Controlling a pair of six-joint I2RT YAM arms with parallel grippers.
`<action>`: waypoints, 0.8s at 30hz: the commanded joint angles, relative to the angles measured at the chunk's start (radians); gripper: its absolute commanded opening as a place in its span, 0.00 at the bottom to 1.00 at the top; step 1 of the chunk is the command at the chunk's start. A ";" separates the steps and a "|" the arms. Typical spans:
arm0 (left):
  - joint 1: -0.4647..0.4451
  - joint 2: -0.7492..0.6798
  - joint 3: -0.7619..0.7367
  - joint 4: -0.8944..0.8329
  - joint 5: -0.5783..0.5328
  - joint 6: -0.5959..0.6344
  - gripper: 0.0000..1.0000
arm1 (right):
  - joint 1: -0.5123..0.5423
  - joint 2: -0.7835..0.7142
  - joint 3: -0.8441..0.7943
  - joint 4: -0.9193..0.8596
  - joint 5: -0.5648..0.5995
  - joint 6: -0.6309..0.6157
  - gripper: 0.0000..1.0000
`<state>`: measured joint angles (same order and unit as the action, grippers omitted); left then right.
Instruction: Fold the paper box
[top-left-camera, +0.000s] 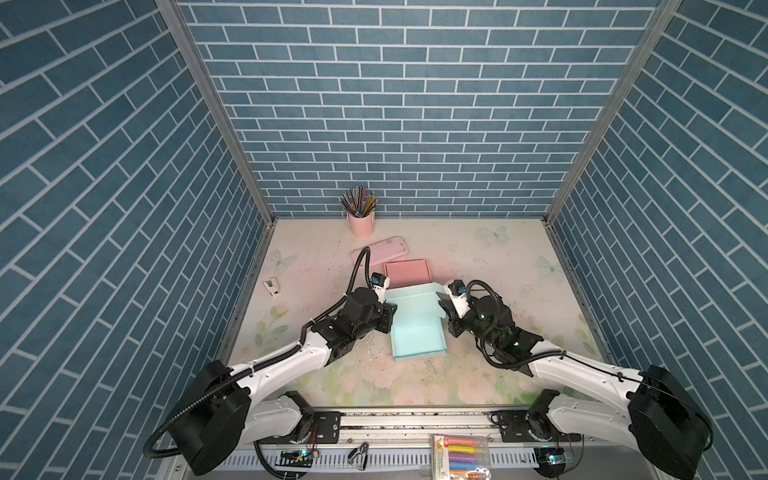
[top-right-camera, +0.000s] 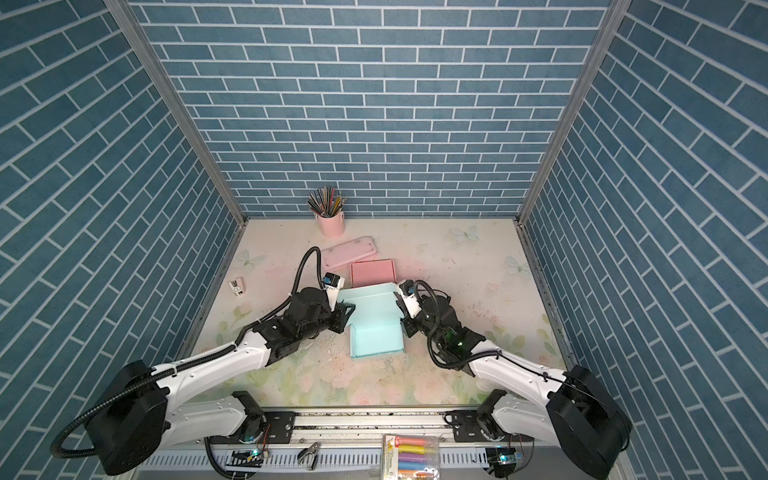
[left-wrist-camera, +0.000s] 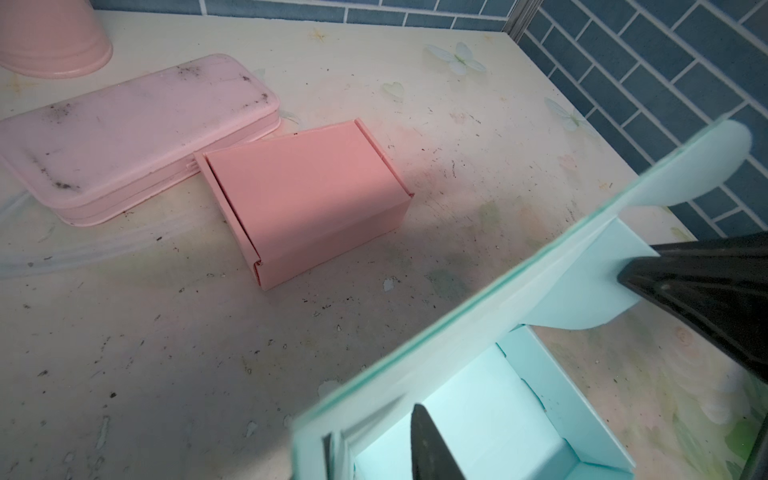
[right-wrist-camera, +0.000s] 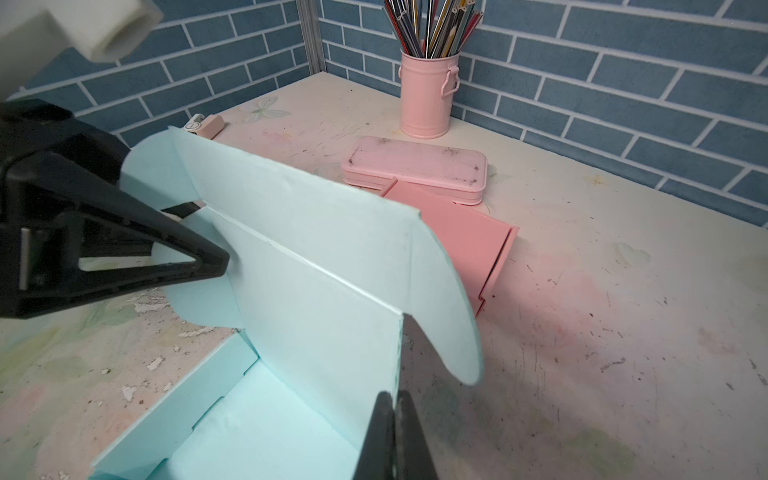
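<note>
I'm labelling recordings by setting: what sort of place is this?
Probably a staged robot test booth dressed as a craft desk: printed blue-brick wall panels in metal framing, a rail bearing robot arms, and a pink pencil pot behind the teal paper box on a floral tabletop.

Round me: blue brick-pattern wall panels (top-left-camera: 415, 104) on 3 sides, grey aluminium corner posts (top-left-camera: 216, 108), scuffed cream floral-print tabletop (top-left-camera: 478, 266) w/ butterflies, even light.

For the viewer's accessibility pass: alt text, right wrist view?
Mint paper box, lid raised over its open tray; right end effector shut on one lid edge, left end effector open at the opposite flap. Behind: pink box, pencil case, cup of pencils.
</note>
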<state>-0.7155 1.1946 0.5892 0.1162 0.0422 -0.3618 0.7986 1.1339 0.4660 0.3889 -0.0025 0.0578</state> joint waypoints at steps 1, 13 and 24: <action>-0.007 -0.026 -0.024 -0.011 0.001 -0.011 0.30 | 0.011 -0.016 -0.007 0.021 0.007 0.022 0.04; -0.007 -0.028 -0.040 -0.071 -0.003 -0.025 0.28 | 0.013 -0.022 -0.017 0.021 0.025 0.019 0.04; -0.006 -0.036 -0.051 -0.081 0.004 -0.025 0.27 | 0.013 -0.029 -0.029 0.015 0.045 0.018 0.04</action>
<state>-0.7189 1.1774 0.5522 0.0639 0.0460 -0.3790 0.8051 1.1240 0.4511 0.3923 0.0189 0.0635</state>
